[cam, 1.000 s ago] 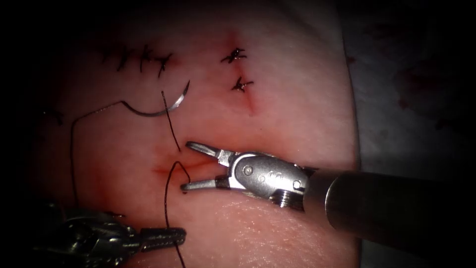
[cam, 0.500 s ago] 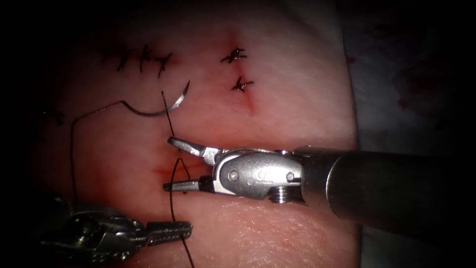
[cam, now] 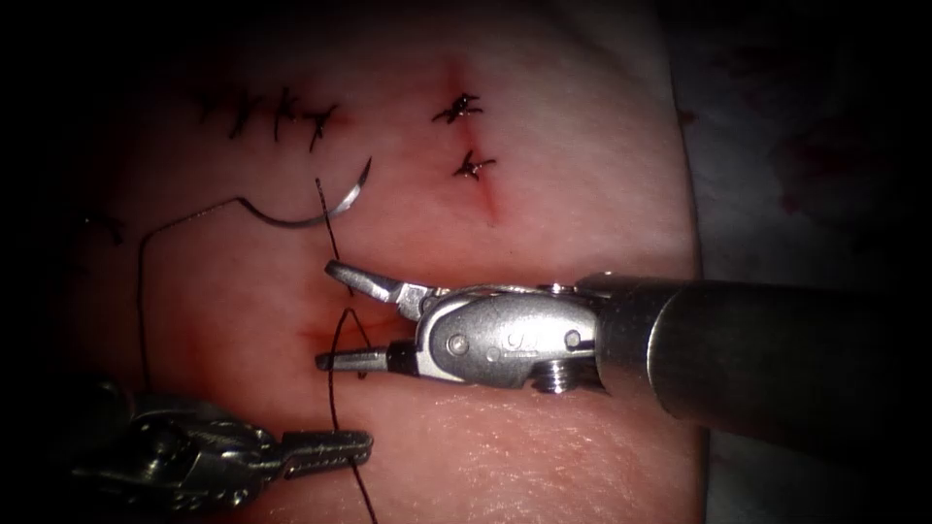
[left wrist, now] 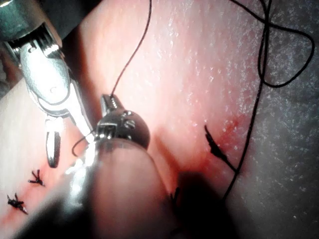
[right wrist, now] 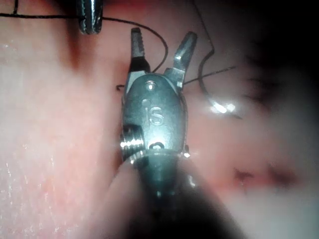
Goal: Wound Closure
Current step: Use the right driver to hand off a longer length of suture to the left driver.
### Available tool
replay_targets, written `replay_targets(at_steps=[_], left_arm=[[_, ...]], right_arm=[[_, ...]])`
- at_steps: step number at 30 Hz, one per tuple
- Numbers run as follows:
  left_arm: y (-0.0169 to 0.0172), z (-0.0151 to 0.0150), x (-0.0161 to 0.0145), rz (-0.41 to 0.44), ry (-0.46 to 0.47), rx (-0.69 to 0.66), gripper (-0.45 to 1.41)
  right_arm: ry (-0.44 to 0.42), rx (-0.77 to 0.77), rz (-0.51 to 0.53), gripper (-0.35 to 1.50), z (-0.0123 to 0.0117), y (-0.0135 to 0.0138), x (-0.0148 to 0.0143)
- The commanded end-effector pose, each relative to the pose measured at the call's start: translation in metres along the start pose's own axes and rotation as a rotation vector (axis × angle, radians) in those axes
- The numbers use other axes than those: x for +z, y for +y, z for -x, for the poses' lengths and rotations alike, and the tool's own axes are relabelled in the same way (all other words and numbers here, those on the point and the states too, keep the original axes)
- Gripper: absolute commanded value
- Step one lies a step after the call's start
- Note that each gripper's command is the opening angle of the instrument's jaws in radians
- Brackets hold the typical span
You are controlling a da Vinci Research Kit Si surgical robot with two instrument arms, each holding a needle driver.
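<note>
The curved needle (cam: pixel 306 221) lies free on the tissue (cam: pixel 544 194), up and left of the small cut (cam: pixel 309 336), held by neither tool. Its thread (cam: pixel 140 291) trails left and downward. My right tool (cam: pixel 325 313) stands open over the cut, one jaw above it and one below, holding nothing; its open jaws (right wrist: pixel 162 37) also show in the right wrist view. A thread strand (cam: pixel 331 398) rises from the cut, loops, and runs down to my left tool (cam: pixel 340 451), which is shut on it at the lower left. In the left wrist view the thread (left wrist: pixel 132 55) is held at the left tool's tip (left wrist: pixel 108 101).
Finished stitches sit in a row at the upper left (cam: pixel 277 116), and two more knots (cam: pixel 466 136) lie on a second line further right. A short loose thread tail (cam: pixel 335 243) runs from beside the needle toward the cut. Grey cloth (cam: pixel 796 146) borders the tissue on the right.
My right tool slid left until its open jaws straddled the cut and the thread loop, then held. The left tool shifted slightly with the thread. The needle stayed put.
</note>
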Motion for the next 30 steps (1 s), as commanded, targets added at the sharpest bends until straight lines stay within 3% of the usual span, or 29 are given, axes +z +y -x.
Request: replay_targets(at_steps=[1, 2, 4, 5, 6, 7, 8, 9, 10, 13, 14, 17, 20, 28, 30], left_arm=[[0.0000, 0.0003, 0.0008, -0.001, 0.001, 0.002, -0.45], [0.0000, 0.0003, 0.0009, -0.001, 0.001, 0.002, -0.45], [0.0000, 0.0003, 0.0009, -0.001, 0.001, 0.002, -0.45], [0.0000, 0.0003, 0.0009, -0.001, 0.001, 0.002, -0.45], [0.0000, 0.0003, 0.0009, -0.001, 0.001, -0.004, -0.45], [0.0000, 0.0003, 0.0009, -0.001, 0.002, -0.011, -0.45], [-0.0001, 0.0003, 0.0009, -0.002, 0.003, -0.023, -0.27], [-0.0001, 0.0003, 0.0009, -0.002, 0.004, -0.041, 0.07], [-0.0001, 0.0003, 0.0009, -0.003, 0.005, -0.059, 0.29], [-0.0002, 0.0002, 0.0011, -0.031, 0.010, -0.091, 0.81], [-0.0001, 0.0001, 0.0012, -0.041, 0.012, -0.091, 0.88], [-0.0001, 0.0000, 0.0014, -0.047, 0.010, -0.091, 0.94], [-0.0001, -0.0002, 0.0018, -0.050, 0.012, -0.091, 1.15], [-0.0001, -0.0010, 0.0029, -0.073, 0.019, -0.079, 1.15], [0.0005, -0.0015, 0.0037, -0.077, 0.005, -0.038, 1.04]], right_arm=[[-0.006, -0.005, -0.013, 1.11, 0.0005, -0.0003, 0.0011], [-0.016, -0.008, -0.025, 1.01, 0.0005, -0.0004, 0.0011], [-0.035, -0.014, -0.047, 0.57, 0.0007, -0.0008, 0.0011], [-0.044, -0.017, -0.059, 0.19, 0.0008, -0.0009, 0.0011], [-0.061, -0.021, -0.080, -0.35, 0.0009, -0.0011, 0.0010], [-0.075, -0.017, -0.095, -0.35, 0.0010, -0.0011, 0.0009], [-0.089, 0.011, -0.111, -0.35, 0.0011, -0.0011, 0.0009], [-0.110, 0.044, -0.120, -0.35, 0.0012, -0.0010, 0.0009], [-0.120, 0.061, -0.119, -0.35, 0.0012, -0.0009, 0.0009], [-0.128, 0.080, -0.112, -0.35, 0.0019, -0.0002, 0.0010], [-0.130, 0.086, -0.110, -0.35, 0.0021, 0.0000, 0.0010], [-0.135, 0.097, -0.105, -0.35, 0.0026, 0.0005, 0.0010], [-0.145, 0.127, -0.095, -0.35, 0.0035, 0.0013, 0.0011], [-0.193, 0.198, -0.088, -0.35, 0.0060, 0.0032, 0.0021], [-0.202, 0.224, -0.079, -0.35, 0.0069, 0.0037, 0.0024]])
